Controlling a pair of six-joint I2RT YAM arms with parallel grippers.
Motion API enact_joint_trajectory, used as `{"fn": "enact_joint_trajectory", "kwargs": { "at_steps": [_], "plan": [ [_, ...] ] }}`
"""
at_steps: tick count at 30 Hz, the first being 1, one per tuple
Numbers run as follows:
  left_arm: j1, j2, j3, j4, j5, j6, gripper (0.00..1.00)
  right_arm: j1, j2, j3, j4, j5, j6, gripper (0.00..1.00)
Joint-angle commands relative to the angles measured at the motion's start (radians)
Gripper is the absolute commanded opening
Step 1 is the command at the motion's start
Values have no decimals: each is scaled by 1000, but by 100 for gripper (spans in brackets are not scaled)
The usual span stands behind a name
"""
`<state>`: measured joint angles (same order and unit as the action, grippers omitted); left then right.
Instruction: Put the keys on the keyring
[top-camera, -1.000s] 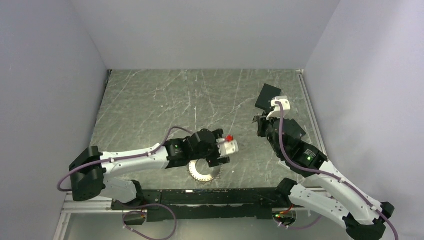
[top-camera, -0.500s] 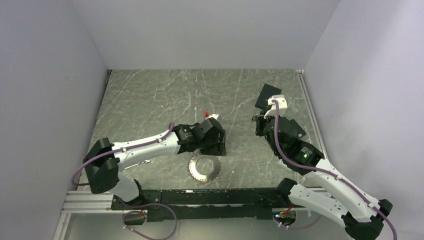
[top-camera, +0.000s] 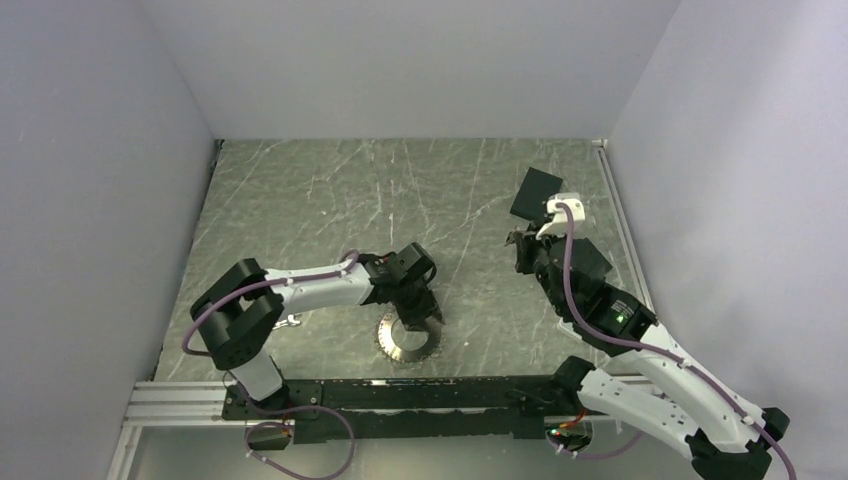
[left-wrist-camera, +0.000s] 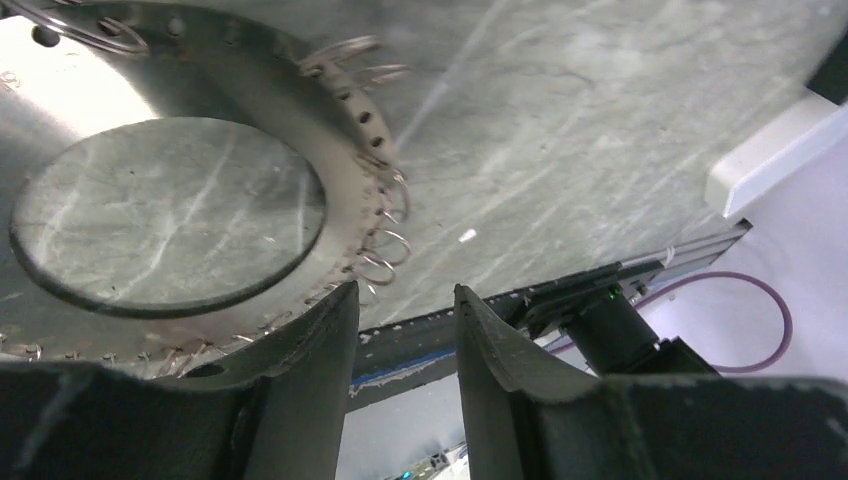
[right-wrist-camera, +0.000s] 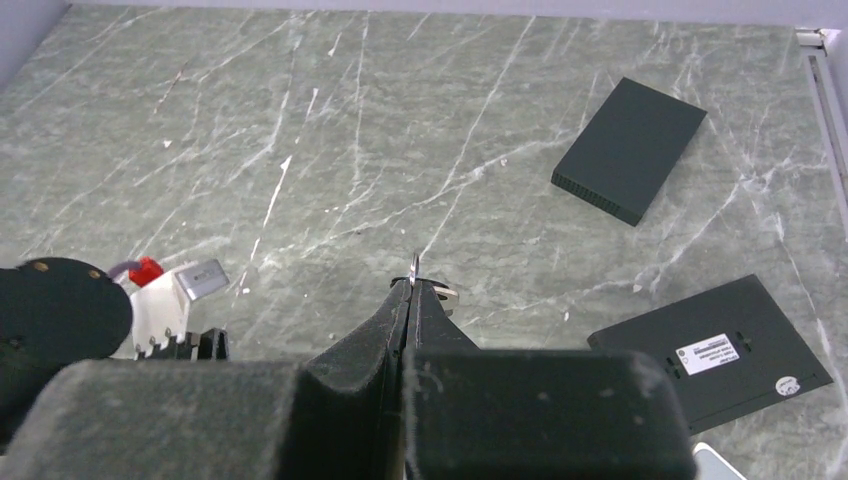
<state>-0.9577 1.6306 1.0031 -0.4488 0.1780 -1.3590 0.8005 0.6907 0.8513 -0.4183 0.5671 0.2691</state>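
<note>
Keyring (left-wrist-camera: 250, 85) flat on tabletop (top-camera: 300, 200) under slightly open, empty left tool (left-wrist-camera: 405, 300); right tool (right-wrist-camera: 412, 290) pinching thin key (right-wrist-camera: 416, 265) edge-on, might twist out while threading.

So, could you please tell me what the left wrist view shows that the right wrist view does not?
Only the left wrist view: the keyring up close, lying flat, with small wire loops threaded through holes along its edge, and the left tool open by its rim. Only the right wrist view: the right tool shut on a small silvery piece, too thin to identify, plus a black block and a labelled black slab. Both: the grey-green marbled table.
</note>
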Motion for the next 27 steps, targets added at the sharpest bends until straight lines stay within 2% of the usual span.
{"fn": "enact_joint_trajectory", "kwargs": {
  "at_steps": [1, 9, 15, 18, 27],
  "plan": [
    [4, 29, -25, 76, 27, -132, 46, -4, -23, -15, 14, 3, 0, 0],
    [6, 72, -7, 92, -68, -115, 40, -4, -39, -24, 18, -8, -7, 0],
    [5, 117, 48, 17, -98, -89, 37, -4, -49, -28, 22, -13, -11, 0],
    [5, 118, 46, 26, -112, -83, 30, -4, -51, -35, 29, -17, -11, 0],
    [-9, 149, 94, -8, -148, -38, 22, -4, -44, -35, 35, -25, -13, 0]
  ]
}}
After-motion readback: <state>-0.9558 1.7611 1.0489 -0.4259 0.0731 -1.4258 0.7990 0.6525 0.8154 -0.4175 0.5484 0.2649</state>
